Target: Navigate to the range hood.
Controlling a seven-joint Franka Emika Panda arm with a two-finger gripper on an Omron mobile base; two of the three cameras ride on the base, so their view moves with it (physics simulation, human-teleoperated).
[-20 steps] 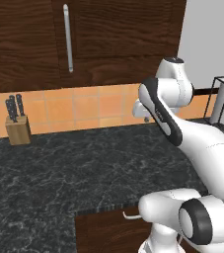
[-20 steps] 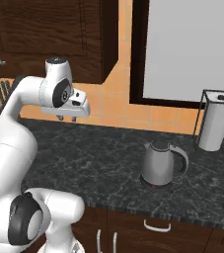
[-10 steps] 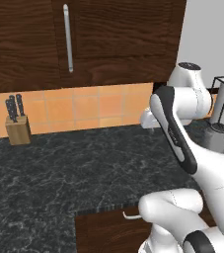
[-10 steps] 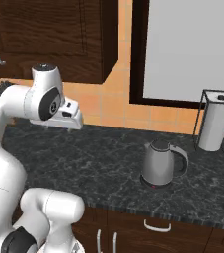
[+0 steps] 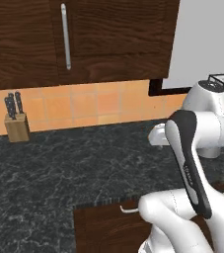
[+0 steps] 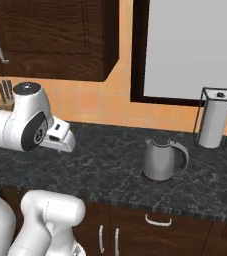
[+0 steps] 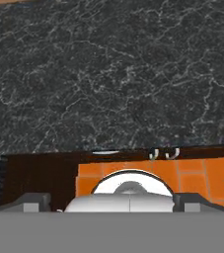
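Jaws perhaps above counter (image 7: 113, 74), kettle (image 6: 161, 159) nearby

Dark marble table (image 5: 59, 168): wide bare stretch across centre frame in the left base view. Knife block (image 5: 16, 126) stands far left against the tiled wall. Right base view: grey kettle (image 6: 162, 159) mid-table, paper towel holder (image 6: 216, 120) at right, near the wall. Upper cabinets (image 5: 84, 39) overhang the back.

knife block (image 5: 17, 127) by tiled wall, grey kettle (image 6: 161, 160), paper towel holder (image 6: 215, 119), dark counter (image 5: 59, 173)
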